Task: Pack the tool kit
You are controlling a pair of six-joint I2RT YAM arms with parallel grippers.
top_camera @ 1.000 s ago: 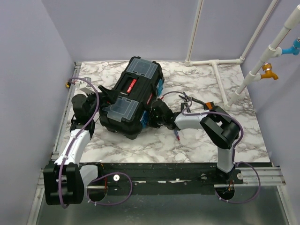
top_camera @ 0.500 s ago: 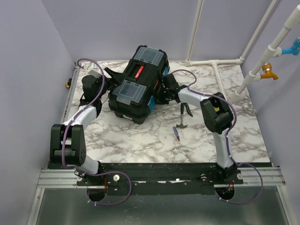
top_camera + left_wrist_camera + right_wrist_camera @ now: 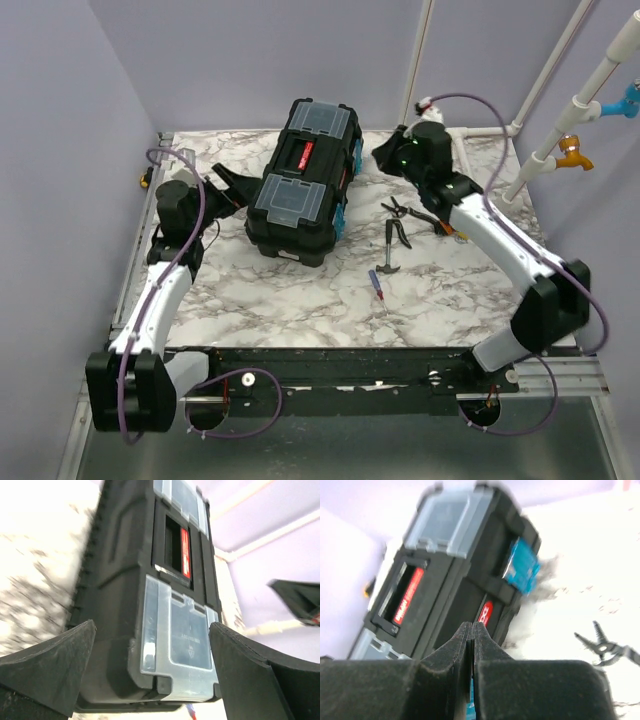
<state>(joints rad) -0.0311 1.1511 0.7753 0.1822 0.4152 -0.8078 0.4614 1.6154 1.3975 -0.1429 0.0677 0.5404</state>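
Top view, toolbox (image 3: 303, 182): black, lid shut, standing slantwise at the far middle of the marble table (image 3: 300, 290); its red handle (image 3: 303, 155) lies between 2 grey lid compartments (image 3: 292, 200).
Top view, teal latch (image 3: 341, 213): on the toolbox's right-hand side.
Top view, loose tools: pliers (image 3: 399, 210), a hammer (image 3: 390, 250) and a screwdriver (image 3: 377, 287) lie on the table to the right of the toolbox, none of them touching it.
Top view, left gripper (image 3: 228, 188): just beside the toolbox's left side, fingers spread, nothing held.
Top view, right gripper (image 3: 386, 157): near the toolbox's far right corner (whether it touches, I cannot tell).
Left wrist view, left gripper (image 3: 152, 632): both fingers (image 3: 50, 670) stand wide apart, framing the near end of the toolbox (image 3: 120, 580) without gripping it.
Left wrist view, lid compartment (image 3: 185, 635): closed, nearest the camera, with the red handle (image 3: 185, 550) beyond.
Right wrist view, right gripper (image 3: 471, 627): fingers pressed together, empty, pointing at the toolbox (image 3: 465, 580).
Right wrist view, teal latch (image 3: 522, 567): blurred, on the toolbox's side; pliers (image 3: 605, 647) lie apart on the table at right.
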